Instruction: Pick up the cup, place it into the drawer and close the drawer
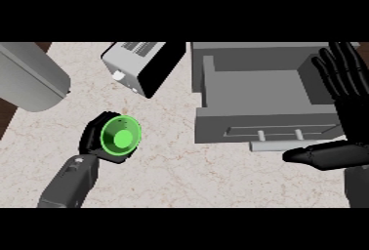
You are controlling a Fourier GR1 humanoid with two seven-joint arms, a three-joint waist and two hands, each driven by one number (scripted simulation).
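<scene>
Green cup [121,137]: held over the marble counter [180,171], left of the drawer, left hand [97,139] curled round it. Grey drawer [259,95]: open, nothing visible inside. Right hand [344,93]: fingers straight, resting at the drawer's right side. Progress, judged: step 1 of 3 done; placing and closing remain.

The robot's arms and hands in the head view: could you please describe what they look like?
Both forearms are grey and blocky. The left forearm rises from the lower edge and carries a small pale marking near the wrist. It ends in a black left hand. The right hand is glossy black, with long, slender, segmented fingers and a thick rounded thumb. Only a dark strip of the right forearm shows. No cables are visible.
</scene>
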